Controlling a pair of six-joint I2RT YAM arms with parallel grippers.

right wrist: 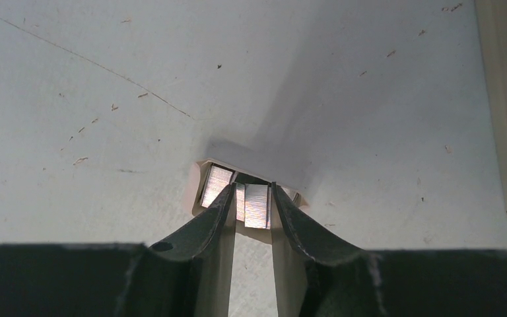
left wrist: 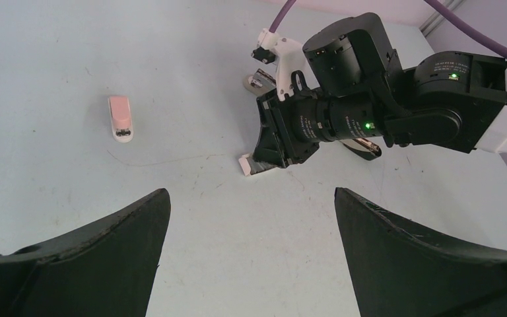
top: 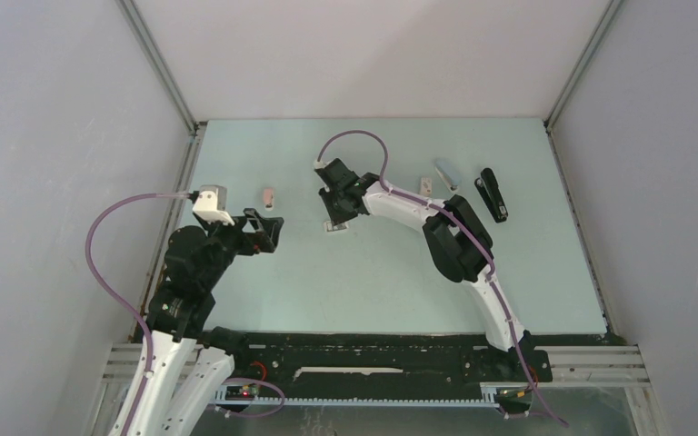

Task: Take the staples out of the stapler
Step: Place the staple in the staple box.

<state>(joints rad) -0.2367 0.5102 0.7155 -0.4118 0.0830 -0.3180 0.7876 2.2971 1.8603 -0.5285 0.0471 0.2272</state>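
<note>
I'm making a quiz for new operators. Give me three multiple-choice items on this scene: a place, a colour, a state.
1. Where is the black stapler? A on the right half of the table; B by the left arm's base; C in a gripper.
2. What colour is the small stapler ahead of the left gripper? A black; B pink; C green.
3. How is the left gripper? A open and empty; B shut and empty; C shut on a stapler.
Key: 1 A, top view shows it there; 2 B, its body is pink; 3 A, fingers wide apart, nothing between.
</note>
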